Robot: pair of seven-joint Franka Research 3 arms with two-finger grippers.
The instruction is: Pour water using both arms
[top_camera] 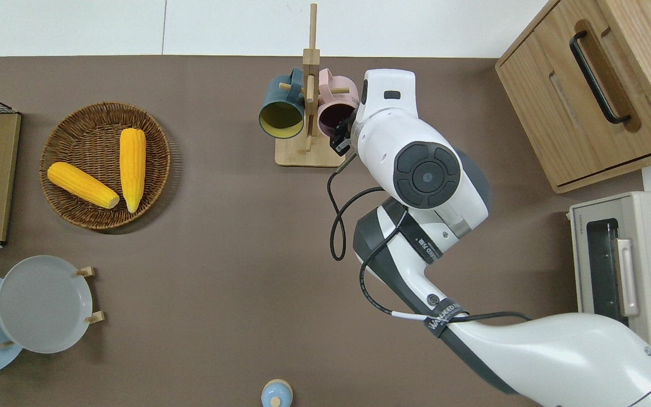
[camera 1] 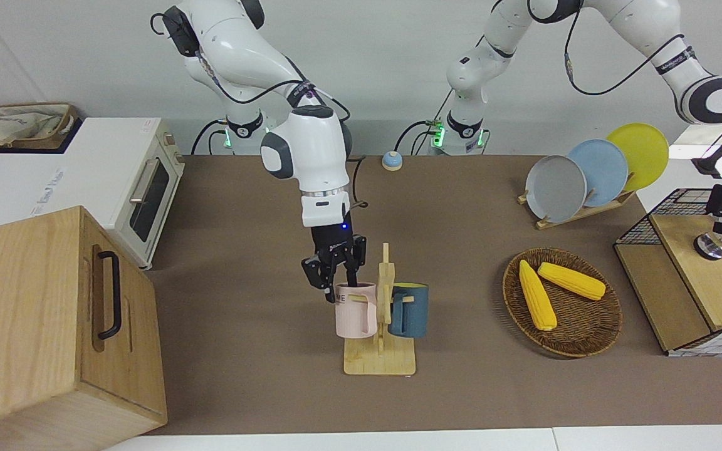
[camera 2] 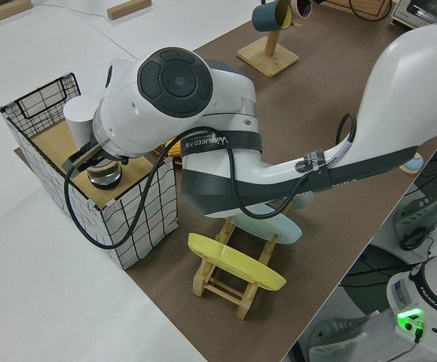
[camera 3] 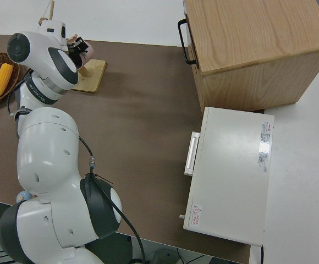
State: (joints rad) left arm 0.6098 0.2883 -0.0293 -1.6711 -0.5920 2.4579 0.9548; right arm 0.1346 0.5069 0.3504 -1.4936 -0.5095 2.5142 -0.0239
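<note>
My right gripper (camera 1: 339, 285) is at the rim of a pink mug (camera 1: 355, 313) that hangs on a wooden mug rack (camera 1: 378, 360) in the middle of the table. It is open, with one finger inside the mug and one outside. A dark blue mug (camera 1: 410, 310) hangs on the rack's other peg. In the overhead view the right arm covers part of the pink mug (top_camera: 334, 107). My left gripper (camera 1: 721, 210) hangs over a wooden board in a wire basket (camera 1: 674, 207), just above a small round metal thing (camera 1: 711, 245). A white cup (camera 2: 81, 117) stands beside it. Water is out of view.
A wicker basket (camera 1: 561, 347) holds two corn cobs. A plate rack (camera 1: 586, 210) carries a grey, a blue and a yellow plate. A wooden cabinet (camera 1: 41, 326) and a white toaster oven (camera 1: 141, 188) stand at the right arm's end. A small blue bell (camera 1: 392, 161) sits near the robots.
</note>
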